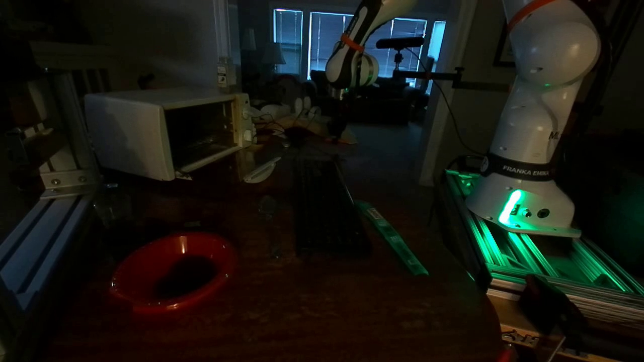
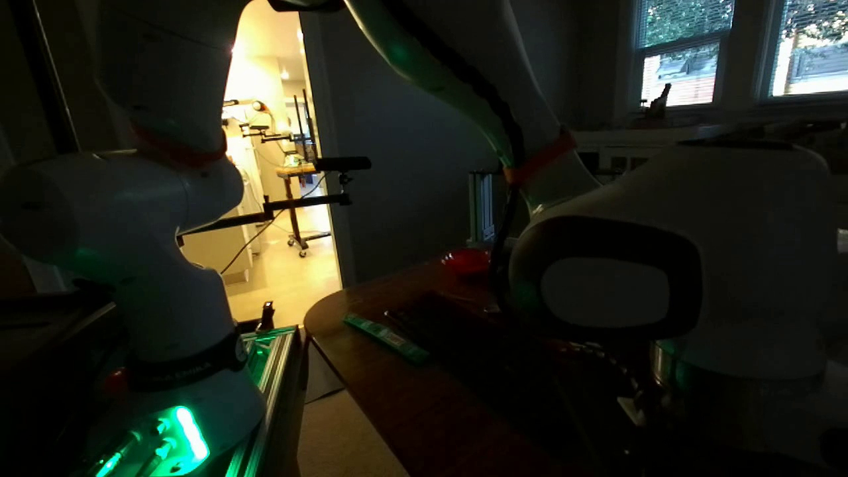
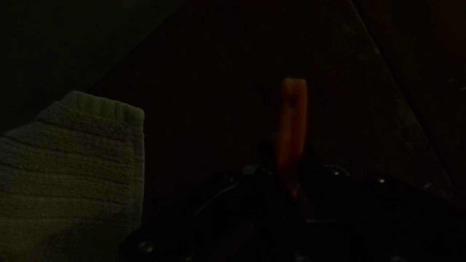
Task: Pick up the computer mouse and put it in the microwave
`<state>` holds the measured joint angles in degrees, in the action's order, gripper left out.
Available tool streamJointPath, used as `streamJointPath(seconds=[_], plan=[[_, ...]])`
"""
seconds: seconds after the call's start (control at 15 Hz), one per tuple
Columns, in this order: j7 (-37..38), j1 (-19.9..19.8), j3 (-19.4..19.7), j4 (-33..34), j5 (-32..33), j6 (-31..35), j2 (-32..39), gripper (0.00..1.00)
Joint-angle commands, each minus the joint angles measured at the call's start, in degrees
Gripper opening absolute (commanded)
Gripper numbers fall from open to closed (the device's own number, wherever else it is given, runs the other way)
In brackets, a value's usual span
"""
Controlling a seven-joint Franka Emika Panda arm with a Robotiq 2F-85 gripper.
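The room was dim, lit by windows (image 1: 329,40) with blinds at the back and a green glow at the base of the white robot arm (image 1: 533,120). In an exterior view, a dark wooden surface (image 1: 302,317) filled the middle. Toward its far left sat the microwave (image 1: 123,133), a large white box with a dark front and pale knobs (image 1: 247,136) down its right edge. A flat white object (image 1: 261,170) lay just beside it, on the right. Nearer the camera was a red bowl (image 1: 141,266) with a dark patch inside; to its right lay a long black keyboard (image 1: 327,211), a green strip (image 1: 395,239) just beside that. The bowl and strip showed in both exterior views.

The arm's gripper (image 1: 337,131) hung in shadow beyond the far end of the keyboard, its jaws closed. In the very dark wrist view, a narrow orange piece (image 3: 294,116) stuck out from the middle of the gripper; whether it was held or part of the fingers could not be told. To the left lay a pale ribbed cloth (image 3: 80,160).

The computer mouse could not be made out with certainty in any view, so its place could not be told.
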<state>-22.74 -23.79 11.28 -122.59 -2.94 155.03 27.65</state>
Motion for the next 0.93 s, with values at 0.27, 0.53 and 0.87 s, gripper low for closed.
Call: streamJointPath(seconds=[0.27, 0.53, 0.87], plan=[[3.61, 1.49, 0.32, -4.18, 2.17, 2.37, -3.73, 0.05], [5.86, 3.21, 1.50, -5.56, 4.11, 0.90, -6.39, 0.05], [6.75, 4.32, 1.68, -7.47, 5.65, -1.44, -10.13, 0.05]])
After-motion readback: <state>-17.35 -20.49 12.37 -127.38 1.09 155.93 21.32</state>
